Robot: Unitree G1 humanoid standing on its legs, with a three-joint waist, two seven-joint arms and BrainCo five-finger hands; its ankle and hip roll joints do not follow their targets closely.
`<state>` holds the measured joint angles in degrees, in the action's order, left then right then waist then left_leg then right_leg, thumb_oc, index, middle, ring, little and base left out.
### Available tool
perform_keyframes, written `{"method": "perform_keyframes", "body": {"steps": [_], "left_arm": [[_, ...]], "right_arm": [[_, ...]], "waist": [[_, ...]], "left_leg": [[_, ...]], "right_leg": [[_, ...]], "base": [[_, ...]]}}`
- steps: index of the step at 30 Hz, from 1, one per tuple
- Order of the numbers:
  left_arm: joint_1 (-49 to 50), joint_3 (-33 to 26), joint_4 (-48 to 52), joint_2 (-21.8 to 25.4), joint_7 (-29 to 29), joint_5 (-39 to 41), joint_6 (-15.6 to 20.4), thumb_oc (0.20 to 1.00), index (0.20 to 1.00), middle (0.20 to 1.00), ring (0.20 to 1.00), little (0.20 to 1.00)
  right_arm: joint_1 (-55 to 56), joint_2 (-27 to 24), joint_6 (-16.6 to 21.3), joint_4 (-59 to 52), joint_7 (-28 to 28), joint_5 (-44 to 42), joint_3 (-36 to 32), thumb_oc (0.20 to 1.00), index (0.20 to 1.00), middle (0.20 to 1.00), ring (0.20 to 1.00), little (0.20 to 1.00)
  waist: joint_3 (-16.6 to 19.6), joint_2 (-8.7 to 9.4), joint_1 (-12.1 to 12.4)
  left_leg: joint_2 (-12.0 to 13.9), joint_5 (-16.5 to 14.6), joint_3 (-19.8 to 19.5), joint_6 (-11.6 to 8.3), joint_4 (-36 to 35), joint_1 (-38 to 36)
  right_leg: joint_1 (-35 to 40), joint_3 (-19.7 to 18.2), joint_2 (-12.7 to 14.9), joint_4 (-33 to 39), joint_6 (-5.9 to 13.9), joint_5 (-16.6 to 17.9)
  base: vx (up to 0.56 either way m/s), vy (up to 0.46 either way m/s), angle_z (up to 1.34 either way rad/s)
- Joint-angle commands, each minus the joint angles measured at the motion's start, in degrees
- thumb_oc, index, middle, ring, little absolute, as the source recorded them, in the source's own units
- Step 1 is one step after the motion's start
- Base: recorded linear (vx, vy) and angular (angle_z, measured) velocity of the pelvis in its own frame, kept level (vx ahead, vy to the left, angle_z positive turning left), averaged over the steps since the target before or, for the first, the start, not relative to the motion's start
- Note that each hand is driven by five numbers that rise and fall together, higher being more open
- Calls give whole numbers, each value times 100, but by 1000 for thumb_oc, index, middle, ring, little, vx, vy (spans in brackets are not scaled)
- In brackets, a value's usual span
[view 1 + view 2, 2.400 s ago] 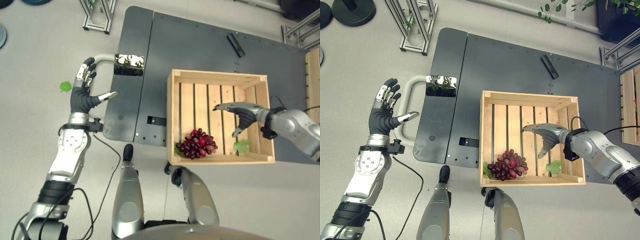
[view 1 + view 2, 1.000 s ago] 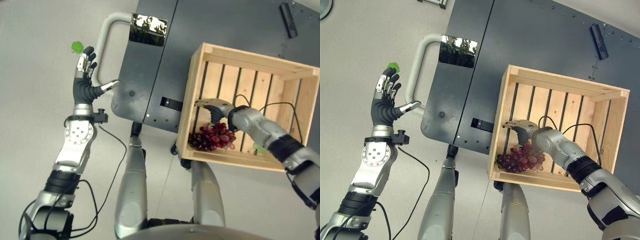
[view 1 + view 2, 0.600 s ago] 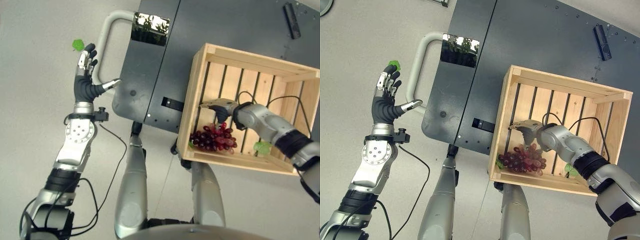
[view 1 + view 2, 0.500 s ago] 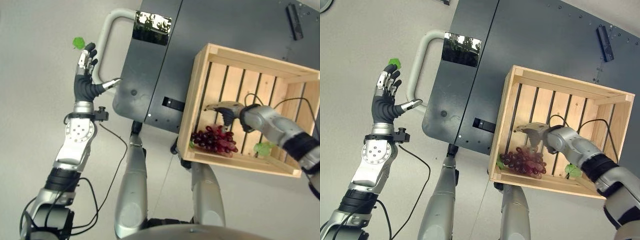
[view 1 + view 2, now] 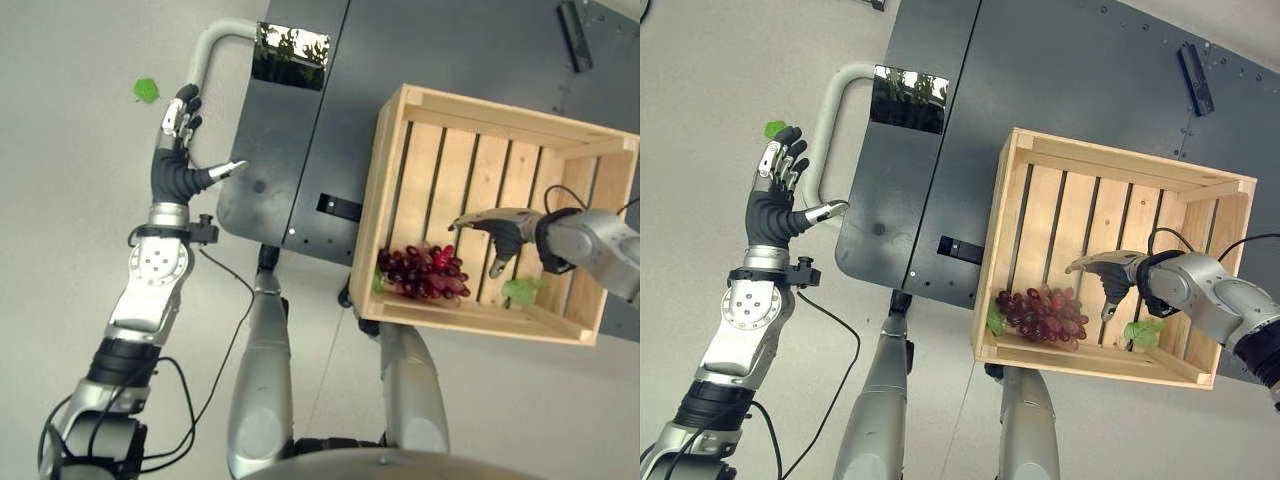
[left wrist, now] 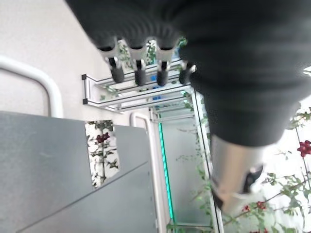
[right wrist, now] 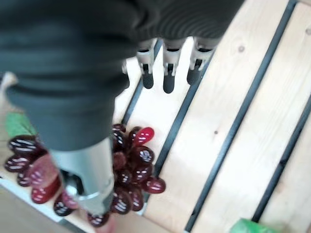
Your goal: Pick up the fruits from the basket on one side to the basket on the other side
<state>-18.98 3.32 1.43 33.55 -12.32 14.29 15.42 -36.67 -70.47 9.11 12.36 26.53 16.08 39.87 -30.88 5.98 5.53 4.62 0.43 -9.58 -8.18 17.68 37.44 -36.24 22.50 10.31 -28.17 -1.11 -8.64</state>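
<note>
Reaching into the wooden crate (image 5: 395,215) looks like the step in hand: the right hand (image 5: 1108,272) hangs inside it with its fingers loosely spread and nothing between them. In its wrist view the thumb (image 7: 85,177) points down over the bunch of red grapes (image 7: 126,174), while the fingers (image 7: 168,72) extend past the bunch above bare slats, so the fruit is not yet grasped. The grapes lie just beside the hand, toward the robot's left, against the crate's near wall, with one green leaf (image 5: 994,320) at their far end from the hand. A second leaf (image 5: 520,291) lies just below the hand. By my reading, the next move calls for shifting the hand over the bunch, lowering it and curling the fingers round the cluster. Well apart, out past the cart's grey handle (image 5: 830,105), the left hand (image 5: 777,205) is raised with straight fingers, holding nothing. A dark bar (image 5: 571,21) lies farthest off on the cart top.
</note>
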Motion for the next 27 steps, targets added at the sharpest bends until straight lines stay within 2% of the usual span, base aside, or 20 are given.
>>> {"method": "perform_keyframes", "body": {"steps": [1,5,9,15,18,24,27], "left_arm": [[86,-174,580,19,30,-174,246,1000,1000,1000,1000,1000],[36,-137,578,-3,-13,-157,246,1000,1000,1000,1000,1000],[15,-115,572,-45,-31,-141,242,1000,1000,1000,1000,1000],[-20,-61,530,-107,-83,-114,230,1000,1000,1000,1000,1000],[-85,-18,504,-130,-118,-97,213,1000,1000,1000,1000,1000],[-144,5,476,-186,-198,-101,186,1000,1000,1000,1000,1000],[-179,-4,496,-189,-223,-132,182,1000,1000,1000,1000,1000]], "right_arm": [[-124,-165,-43,0,-39,-183,95,1000,1000,1000,1000,1000],[53,258,-55,348,-294,-109,-74,1000,1000,1000,1000,1000],[128,500,-71,389,-322,-64,-135,1000,1000,1000,1000,1000],[-30,891,-50,531,-385,381,133,1000,1000,1000,1000,1000],[-24,1313,-121,735,-480,585,167,1000,1000,1000,1000,1000],[46,1744,-199,969,-678,734,63,1000,1000,1000,1000,1000],[71,1774,-187,953,-665,840,74,1000,1000,1000,1000,1000]], "waist": [[108,63,-91],[108,26,-82],[108,-8,-76],[108,-51,-45],[108,-74,-14],[108,-92,-27],[108,-79,-48]], "left_leg": [[-39,27,159,181,16,-59],[-52,3,170,207,78,7],[-68,-6,173,222,88,56],[-78,-12,160,245,99,109],[-97,-30,155,267,144,157],[-105,-36,169,284,150,200],[-109,-56,168,293,193,227]], "right_leg": [[327,-93,-78,188,576,-227],[274,-110,-78,179,598,-216],[223,-120,-76,154,594,-220],[177,-130,-85,174,595,-196],[148,-147,-85,181,605,-185],[107,-176,-99,213,610,-165],[79,-199,-100,194,614,-169]], "base": [[0,0,0],[0,0,0],[0,0,0],[0,0,0],[0,0,0],[0,0,0],[0,0,0]]}}
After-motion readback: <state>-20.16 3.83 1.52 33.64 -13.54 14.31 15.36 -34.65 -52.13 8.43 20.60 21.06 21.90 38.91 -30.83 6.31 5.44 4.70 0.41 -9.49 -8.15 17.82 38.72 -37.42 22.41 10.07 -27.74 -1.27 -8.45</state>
